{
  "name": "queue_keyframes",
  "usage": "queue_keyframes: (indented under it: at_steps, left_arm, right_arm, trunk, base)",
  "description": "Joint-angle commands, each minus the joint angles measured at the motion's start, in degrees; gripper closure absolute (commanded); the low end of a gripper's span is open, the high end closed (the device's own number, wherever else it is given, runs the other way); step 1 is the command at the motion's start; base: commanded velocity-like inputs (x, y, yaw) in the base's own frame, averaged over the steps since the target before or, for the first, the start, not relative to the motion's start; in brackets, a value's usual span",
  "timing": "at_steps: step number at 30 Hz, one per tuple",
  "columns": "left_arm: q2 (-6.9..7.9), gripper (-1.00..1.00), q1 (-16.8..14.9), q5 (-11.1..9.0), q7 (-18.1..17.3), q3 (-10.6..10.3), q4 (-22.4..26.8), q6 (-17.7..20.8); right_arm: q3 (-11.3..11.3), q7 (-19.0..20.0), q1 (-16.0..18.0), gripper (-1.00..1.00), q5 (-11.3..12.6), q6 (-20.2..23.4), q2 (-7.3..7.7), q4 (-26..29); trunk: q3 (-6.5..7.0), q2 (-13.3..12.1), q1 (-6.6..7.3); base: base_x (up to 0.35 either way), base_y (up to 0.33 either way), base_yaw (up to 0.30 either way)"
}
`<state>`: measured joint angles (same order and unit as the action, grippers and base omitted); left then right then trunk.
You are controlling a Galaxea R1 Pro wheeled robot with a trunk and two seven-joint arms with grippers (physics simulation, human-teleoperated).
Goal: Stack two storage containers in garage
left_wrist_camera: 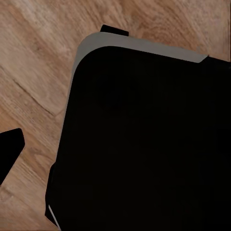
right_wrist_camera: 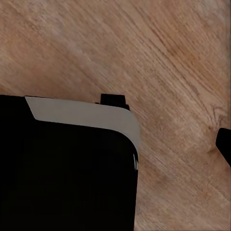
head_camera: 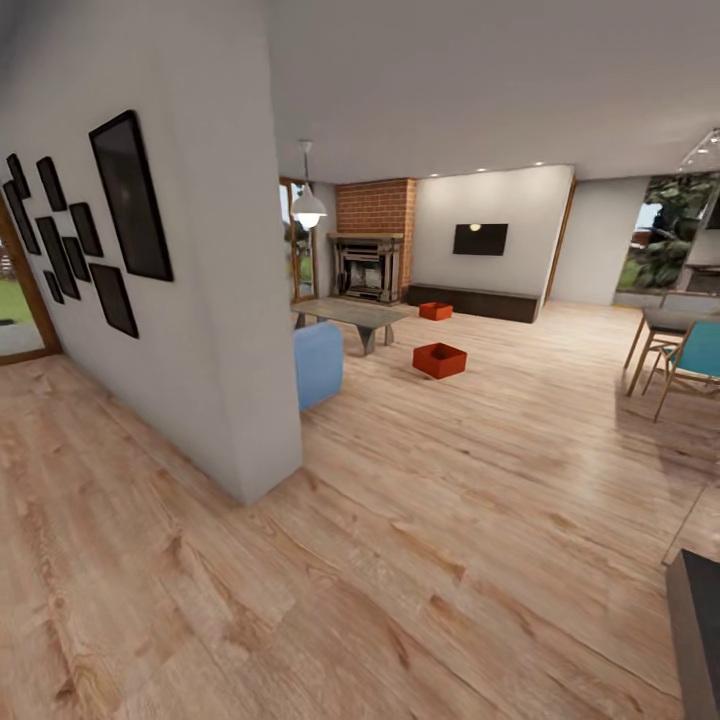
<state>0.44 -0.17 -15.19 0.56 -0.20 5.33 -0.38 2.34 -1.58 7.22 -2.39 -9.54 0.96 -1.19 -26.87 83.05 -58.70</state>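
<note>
Two orange-red open storage containers stand on the light wood-plank floor of the living room ahead. The nearer container (head_camera: 439,360) sits in the open floor right of the grey coffee table (head_camera: 352,314). The farther container (head_camera: 435,311) rests near the dark low cabinet under the wall screen. Both are several steps away from me. In the left wrist view one dark fingertip (left_wrist_camera: 9,153) hangs over the planks beside my black base (left_wrist_camera: 144,144). One dark fingertip (right_wrist_camera: 224,144) also shows in the right wrist view, above bare floor. Neither holds anything that I can see.
A white wall end (head_camera: 250,300) with black picture frames juts out at the left. The blue sofa's end (head_camera: 318,362) sits behind it. The brick fireplace (head_camera: 372,255) and pendant lamp (head_camera: 308,208) are at the back. Chairs and a table (head_camera: 680,350) stand at the right.
</note>
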Motion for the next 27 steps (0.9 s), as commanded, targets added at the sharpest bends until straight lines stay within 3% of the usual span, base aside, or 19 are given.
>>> queue_keyframes:
  at_steps: [1, 27]
  left_arm:
    - [0.00, -1.00, 0.0, -0.3, 0.1, 0.0, 0.0, 0.0]
    - [0.00, -1.00, 0.0, -0.3, 0.1, 0.0, 0.0, -0.1]
  right_arm:
    - [0.2, -0.2, 0.1, -1.00, -0.3, -0.2, 0.00, -0.1]
    - [0.2, -0.2, 0.1, -1.00, -0.2, -0.2, 0.16, -0.1]
  trunk:
    - [-0.06, 0.0, -0.03]
    - [-0.06, 0.0, -0.03]
  base:
    - [0.321, 0.000, -0.281]
    - [0.321, 0.000, -0.281]
